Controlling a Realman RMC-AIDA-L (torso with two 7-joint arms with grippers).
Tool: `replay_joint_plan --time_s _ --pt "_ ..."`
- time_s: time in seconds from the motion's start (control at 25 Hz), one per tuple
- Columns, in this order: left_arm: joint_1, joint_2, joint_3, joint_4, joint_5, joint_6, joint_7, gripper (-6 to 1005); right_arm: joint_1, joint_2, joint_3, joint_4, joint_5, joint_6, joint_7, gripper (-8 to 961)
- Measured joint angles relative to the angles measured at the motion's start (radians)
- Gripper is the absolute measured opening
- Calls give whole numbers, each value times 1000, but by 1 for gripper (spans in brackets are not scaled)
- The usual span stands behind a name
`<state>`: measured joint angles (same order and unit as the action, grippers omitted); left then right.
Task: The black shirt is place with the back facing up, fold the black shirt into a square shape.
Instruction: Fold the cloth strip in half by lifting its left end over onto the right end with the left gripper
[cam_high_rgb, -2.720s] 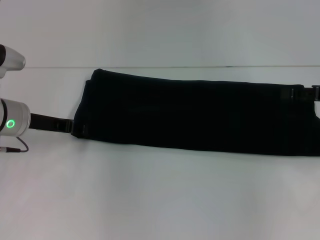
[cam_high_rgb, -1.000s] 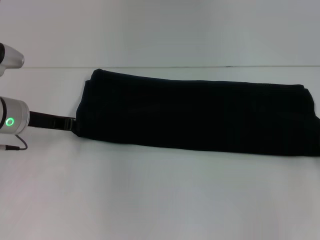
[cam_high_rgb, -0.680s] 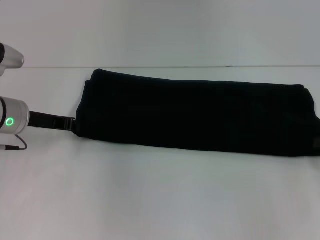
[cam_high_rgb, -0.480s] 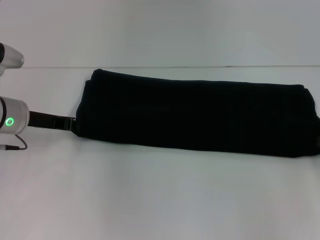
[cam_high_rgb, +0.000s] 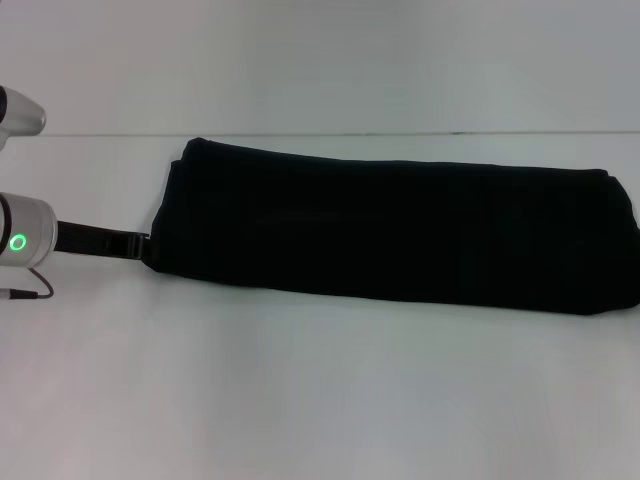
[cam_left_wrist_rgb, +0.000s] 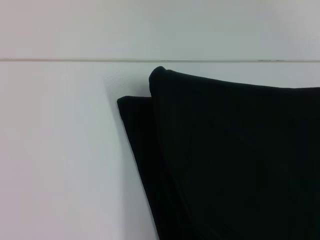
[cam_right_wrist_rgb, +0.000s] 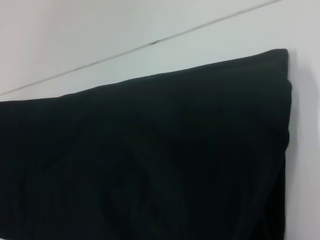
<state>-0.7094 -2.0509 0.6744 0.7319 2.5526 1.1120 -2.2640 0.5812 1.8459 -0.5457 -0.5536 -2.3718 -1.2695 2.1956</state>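
Observation:
The black shirt lies on the white table as a long folded band running from left to right, plain black side up. Its left end shows two stacked layers in the left wrist view, and its right end has an uneven edge in the right wrist view. My left gripper sits low at the near left corner of the shirt, its dark tips against the fabric edge. My right gripper is out of view beyond the shirt's right end.
The white table stretches bare in front of the shirt. A seam in it runs just behind the shirt, with more white table beyond. The white left arm with its green light is at the left border.
The right gripper, at the shirt's right end 2.7 s ago, has gone out of the head view. The left arm has barely moved. The shirt has stayed put.

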Motion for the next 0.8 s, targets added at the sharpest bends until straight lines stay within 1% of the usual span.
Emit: replay_joint_plan --time_s 0.2,0.36,0.48,0.8 --pt "4 0 -1 0 0 0 0 2 4 0 -5 0 0 7 -2 2" --pt "7 0 -1 5 0 1 0 1 5 -1 -6 0 -1 7 -4 3" --pt "22 -3 -5 30 -2 16 0 2 5 -1 -2 -1 1 0 -15 9" --pt "67 -17 -16 119 -9 131 0 1 0 -11 1 -2 5 -3 -26 33"
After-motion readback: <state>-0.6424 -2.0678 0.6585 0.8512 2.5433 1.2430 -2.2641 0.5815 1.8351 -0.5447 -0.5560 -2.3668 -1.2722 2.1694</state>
